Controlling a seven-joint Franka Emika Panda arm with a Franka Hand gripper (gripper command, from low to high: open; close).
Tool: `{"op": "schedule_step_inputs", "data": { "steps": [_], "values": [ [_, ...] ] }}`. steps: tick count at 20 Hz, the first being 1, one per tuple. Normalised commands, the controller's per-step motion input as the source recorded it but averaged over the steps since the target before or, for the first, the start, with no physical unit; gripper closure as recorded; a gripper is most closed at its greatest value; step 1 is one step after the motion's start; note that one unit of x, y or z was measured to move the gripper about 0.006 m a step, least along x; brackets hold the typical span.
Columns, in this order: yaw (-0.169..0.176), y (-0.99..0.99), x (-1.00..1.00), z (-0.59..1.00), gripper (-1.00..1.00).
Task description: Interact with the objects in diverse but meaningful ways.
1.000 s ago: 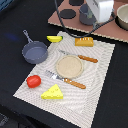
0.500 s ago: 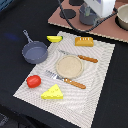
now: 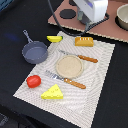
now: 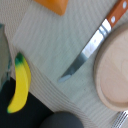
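Knife (image 3: 80, 56), plate (image 3: 68, 66) and fork (image 3: 66, 79) crowd the mat's (image 3: 100, 95) middle; pan (image 3: 34, 51) sits off its left edge. Mat's lower right bare. End effector state: open.

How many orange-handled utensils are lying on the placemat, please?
2. The knife lies beside the round plate on the side toward the bread loaf; the fork lies on the plate's opposite side, toward the cheese wedge. None seems hidden.

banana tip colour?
Green; the banana body is yellow. Clearest in the wrist view.
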Motion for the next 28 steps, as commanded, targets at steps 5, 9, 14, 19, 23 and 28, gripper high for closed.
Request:
{"op": "schedule_step_inputs", "data": {
  "steps": [5,9,14,19,23,28],
  "values": [
    [0.0,-0.89,-0.28,0.0,-1.0],
    [0.0,-0.93,-0.23,0.0,-1.0],
    [-0.019,-0.9,-0.16,0.01,-1.0],
    [-0.021,-0.88,-0.18,0.0,-1.0],
    [-0.014,-0.85,-0.23,0.0,-1.0],
    [-0.015,-0.8,-0.25,-0.02,-1.0]
  ]
}}
